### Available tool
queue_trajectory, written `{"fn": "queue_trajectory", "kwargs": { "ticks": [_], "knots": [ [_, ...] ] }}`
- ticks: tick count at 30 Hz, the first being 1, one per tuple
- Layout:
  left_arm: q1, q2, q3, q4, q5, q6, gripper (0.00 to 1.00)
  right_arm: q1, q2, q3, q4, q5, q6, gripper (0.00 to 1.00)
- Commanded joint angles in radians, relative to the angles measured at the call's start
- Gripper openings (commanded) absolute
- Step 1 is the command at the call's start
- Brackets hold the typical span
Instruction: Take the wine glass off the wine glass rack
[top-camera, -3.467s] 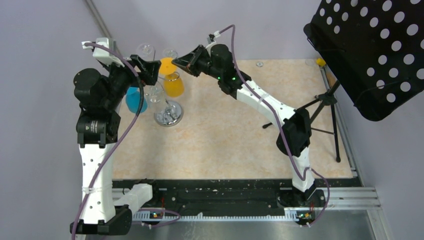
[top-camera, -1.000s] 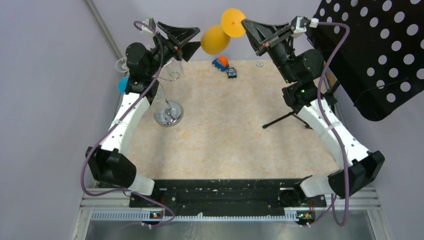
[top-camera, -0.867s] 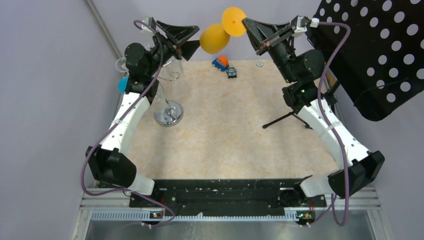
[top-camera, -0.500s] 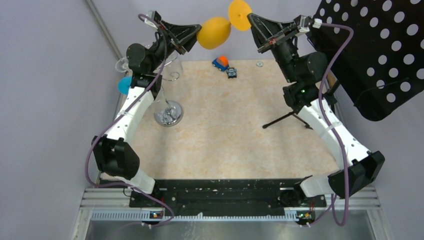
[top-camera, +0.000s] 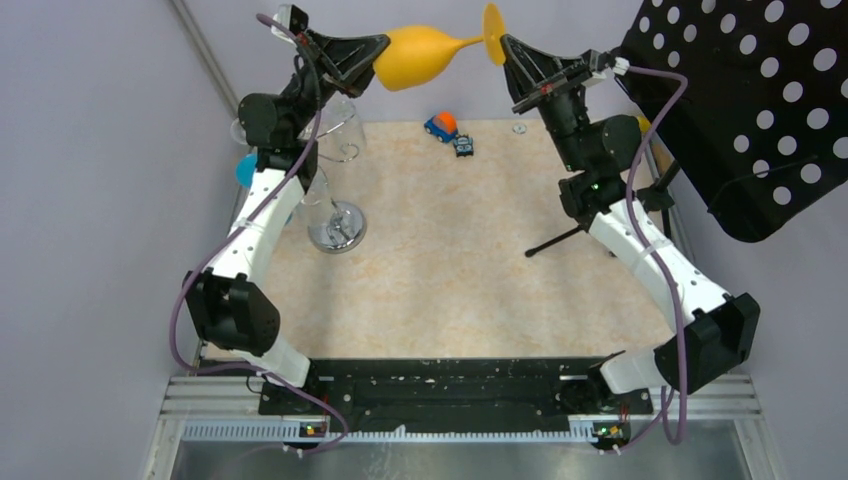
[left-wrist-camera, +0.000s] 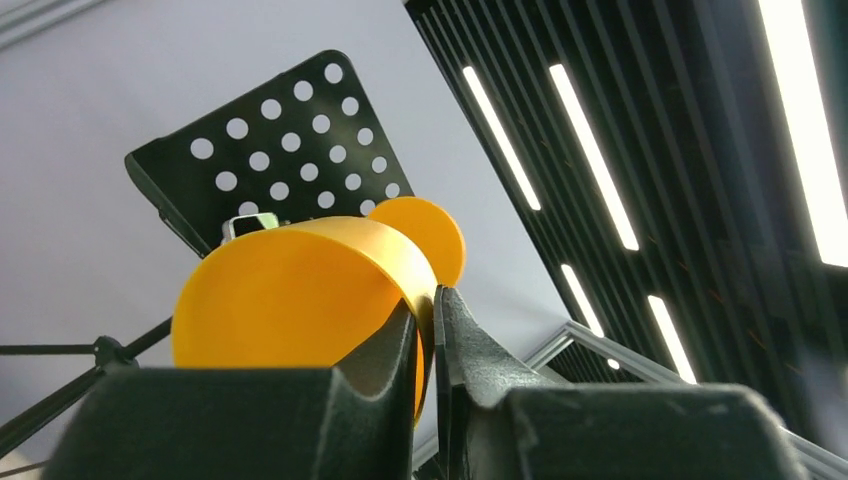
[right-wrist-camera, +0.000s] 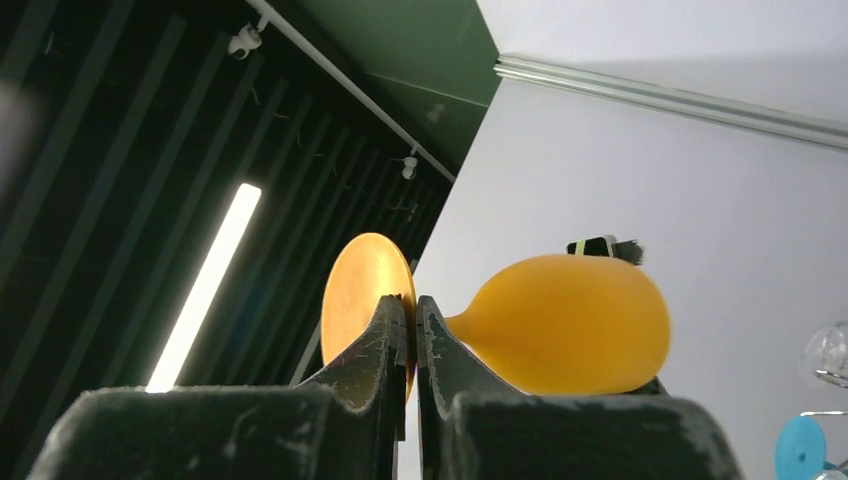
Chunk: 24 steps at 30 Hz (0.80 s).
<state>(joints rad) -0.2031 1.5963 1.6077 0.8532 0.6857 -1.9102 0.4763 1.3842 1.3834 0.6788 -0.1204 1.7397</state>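
Orange, the wine glass (top-camera: 412, 58) hangs high above the table (top-camera: 450, 270), well clear of the chrome wine glass rack (top-camera: 337, 228) standing below beside the left arm (top-camera: 262, 215). Its long axis lies nearly level, running left to right between the two tools. The left gripper (top-camera: 372, 52) is closed on the bowl's rim, and the right gripper (top-camera: 506, 48) pinches the round foot edge-on. Setting it down upright likely calls for one of them to release first.

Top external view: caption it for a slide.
Left tool and right tool hold the orange wine glass sideways, aloft, off the wine glass rack.
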Motion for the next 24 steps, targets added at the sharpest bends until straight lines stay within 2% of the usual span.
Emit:
{"fn": "queue_trajectory", "kwargs": {
  "ticks": [1,2,4,5,6,7,8,10,11,14,19,24],
  "knots": [
    [-0.025,-0.023,0.07,0.1,0.08,0.002,0.07,0.007,0.042,-0.032,-0.037,-0.035,-0.001,0.0],
    [-0.024,-0.028,0.075,0.079,0.088,0.028,0.0,0.007,0.044,-0.036,-0.035,-0.028,-0.008,0.0],
    [-0.018,-0.05,0.08,-0.017,0.097,0.127,0.0,0.006,0.038,-0.056,-0.04,-0.009,-0.025,0.01],
    [-0.014,-0.064,0.083,-0.075,0.096,0.186,0.0,0.004,0.033,-0.067,-0.046,0.002,-0.041,0.09],
    [-0.01,-0.078,0.087,-0.139,0.092,0.257,0.0,0.001,0.027,-0.075,-0.059,0.011,-0.063,0.23],
    [-0.006,-0.09,0.095,-0.198,0.088,0.326,0.0,0.0,0.018,-0.085,-0.08,0.024,-0.084,0.32],
    [-0.006,-0.098,0.114,-0.273,0.084,0.399,0.0,-0.001,0.009,-0.097,-0.095,0.039,-0.119,0.45],
    [-0.005,-0.11,0.147,-0.418,0.069,0.54,0.0,-0.002,-0.01,-0.113,-0.17,0.07,-0.206,0.61],
    [-0.005,-0.114,0.16,-0.484,0.059,0.607,0.0,-0.001,-0.019,-0.115,-0.214,0.082,-0.256,0.65],
    [-0.011,-0.119,0.201,-0.654,0.005,0.806,0.0,-0.001,-0.03,-0.122,-0.347,0.101,-0.387,0.69],
    [-0.071,-0.092,0.323,-0.991,-0.14,1.122,0.0,0.028,-0.02,-0.162,-0.443,0.155,-0.576,0.69],
    [-0.13,-0.057,0.378,-1.181,-0.279,1.292,0.0,0.073,-0.003,-0.148,-0.547,0.255,-0.81,0.56]
  ]
}}
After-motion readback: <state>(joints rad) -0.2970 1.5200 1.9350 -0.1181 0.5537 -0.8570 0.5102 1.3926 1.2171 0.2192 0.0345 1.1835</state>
